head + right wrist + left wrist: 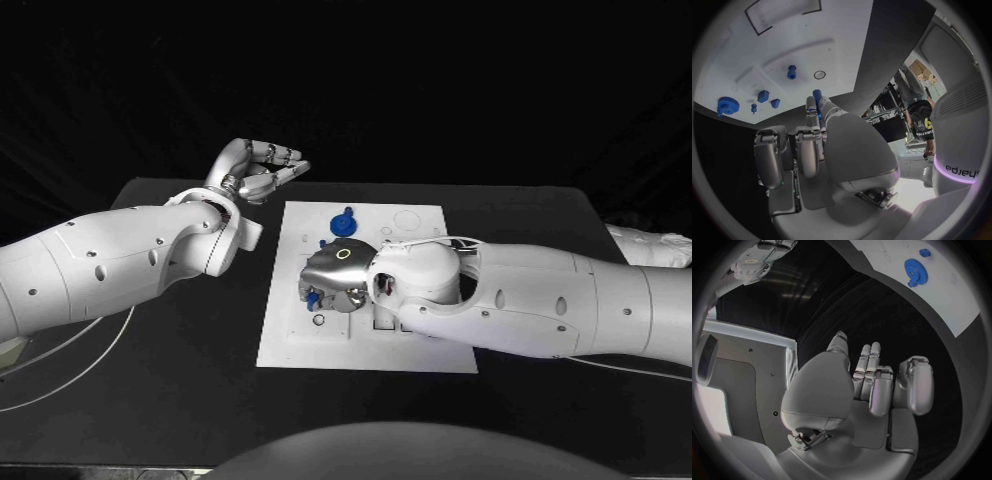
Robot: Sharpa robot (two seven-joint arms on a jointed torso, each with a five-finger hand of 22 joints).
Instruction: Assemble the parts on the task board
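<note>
The white task board [421,228] lies in the middle of the black table. A blue gear [343,222] sits near its far edge, also seen in the left wrist view as the gear [915,270] on the board [954,300]. My right hand [335,275] hovers well above the board's left half and pinches a small blue peg [817,96] at its fingertips. Beyond it, on the board [836,30], are the gear [727,105], small blue parts [762,96] and another blue peg [791,72]. My left hand [257,168] is raised beyond the board's far left corner, fingers curled in, holding nothing.
The right arm [548,295] lies across the board's right half and covers its middle. The left arm [116,260] reaches over the table's left side. Bare black table [173,390] surrounds the board.
</note>
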